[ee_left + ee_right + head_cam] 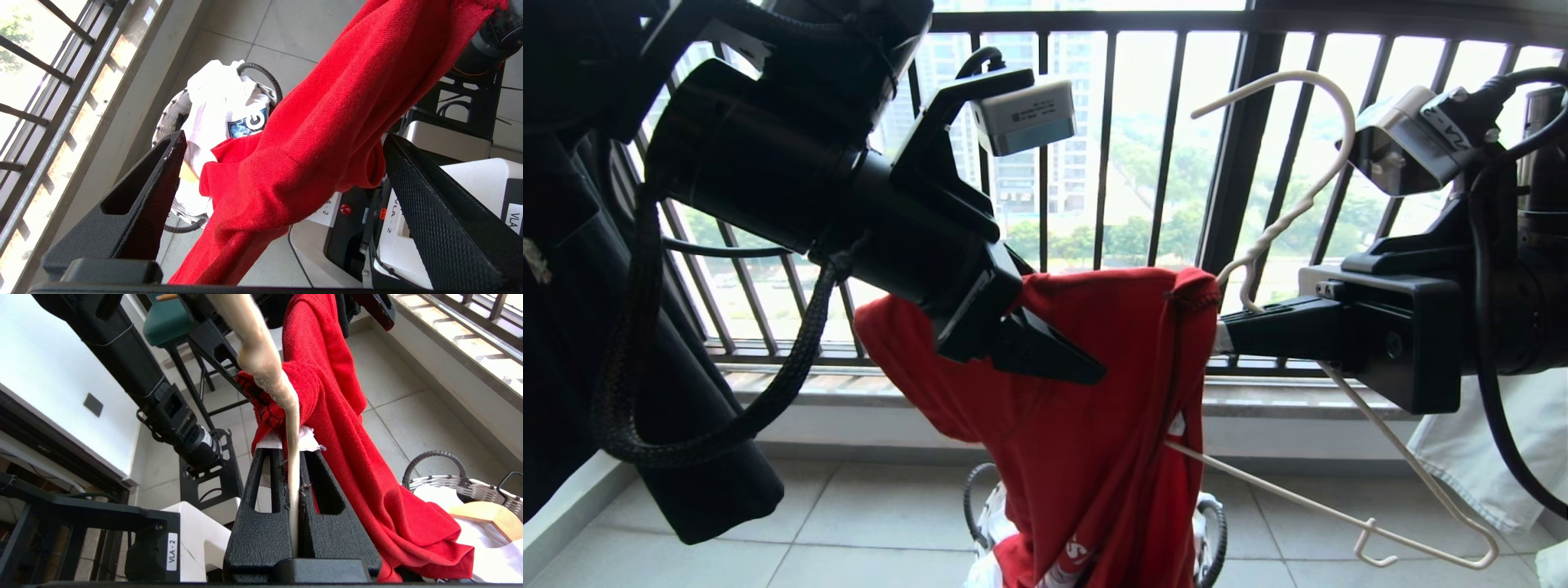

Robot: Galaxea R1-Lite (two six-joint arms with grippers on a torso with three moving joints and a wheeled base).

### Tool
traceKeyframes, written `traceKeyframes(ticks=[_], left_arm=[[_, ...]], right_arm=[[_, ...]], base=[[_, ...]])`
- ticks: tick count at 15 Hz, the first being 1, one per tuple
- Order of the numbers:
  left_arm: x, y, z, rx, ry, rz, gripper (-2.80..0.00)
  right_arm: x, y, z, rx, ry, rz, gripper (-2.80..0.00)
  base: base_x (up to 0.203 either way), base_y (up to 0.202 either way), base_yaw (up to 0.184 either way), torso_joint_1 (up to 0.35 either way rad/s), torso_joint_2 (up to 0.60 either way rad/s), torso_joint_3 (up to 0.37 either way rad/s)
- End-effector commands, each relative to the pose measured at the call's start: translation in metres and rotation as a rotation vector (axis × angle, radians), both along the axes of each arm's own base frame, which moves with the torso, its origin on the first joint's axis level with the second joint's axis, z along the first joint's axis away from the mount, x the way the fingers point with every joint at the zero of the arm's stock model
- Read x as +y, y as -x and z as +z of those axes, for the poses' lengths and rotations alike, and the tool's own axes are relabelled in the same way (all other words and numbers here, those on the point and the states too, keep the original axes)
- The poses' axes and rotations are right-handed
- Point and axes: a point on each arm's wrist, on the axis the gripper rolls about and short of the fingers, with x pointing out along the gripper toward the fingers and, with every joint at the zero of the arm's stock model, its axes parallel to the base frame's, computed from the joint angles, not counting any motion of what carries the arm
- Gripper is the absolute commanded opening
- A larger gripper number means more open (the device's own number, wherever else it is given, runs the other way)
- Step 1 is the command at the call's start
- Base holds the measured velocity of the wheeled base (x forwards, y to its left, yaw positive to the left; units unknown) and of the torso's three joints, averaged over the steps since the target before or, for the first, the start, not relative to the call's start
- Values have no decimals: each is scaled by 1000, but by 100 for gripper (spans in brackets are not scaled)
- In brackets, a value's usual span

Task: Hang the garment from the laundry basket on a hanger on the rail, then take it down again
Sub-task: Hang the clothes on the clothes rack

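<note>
Before the window railing (1111, 147): 1 red garment (1086, 425), long axis vertical, draped from 1 off-white hanger (1298, 204), hook upward, its tail in 1 white laundry basket (171, 118). Right gripper (1227, 333) clamped on the hanger's neck; left gripper (282, 179) spread wide around the cloth.

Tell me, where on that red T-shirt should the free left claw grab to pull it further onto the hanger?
Probably the bunched fold of the red T-shirt hanging between the open left gripper fingers, approached from the robot's left. The cloth drapes loose there, while the right gripper is shut on the hanger neck at the collar.
</note>
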Motion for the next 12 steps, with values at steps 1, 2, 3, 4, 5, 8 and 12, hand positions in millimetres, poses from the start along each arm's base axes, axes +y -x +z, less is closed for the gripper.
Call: traceKeyframes(ticks=[1,2,3,4,5,8,12], left_arm=[[-1,-1,-1,6,-5,-4,0],[-1,-1,-2,7,-6,-4,0],[-1,-1,-2,7,-7,-5,0],[-1,-1,-3,8,-8,-5,0],[-1,-1,-3,8,-9,-5,0],[-1,-1,-3,8,-9,-8,0],[-1,-1,-3,5,-10,-9,0]], right_arm=[[-1,1,1,-2,-3,3,-280],[-1,0,1,-3,-4,1,-280],[-2,0,1,-4,-4,-2,-280],[-2,0,2,-3,-4,-2,-280],[-2,0,2,-5,-5,-2,-280],[-2,0,2,-6,-6,-3,-280],[-2,0,2,-3,-5,-4,-280]], base=[[0,0,0,0,0,0],[0,0,0,0,0,0],[0,0,0,0,0,0],[0,0,0,0,0,0],[0,0,0,0,0,0],[0,0,0,0,0,0],[0,0,0,0,0,0]])
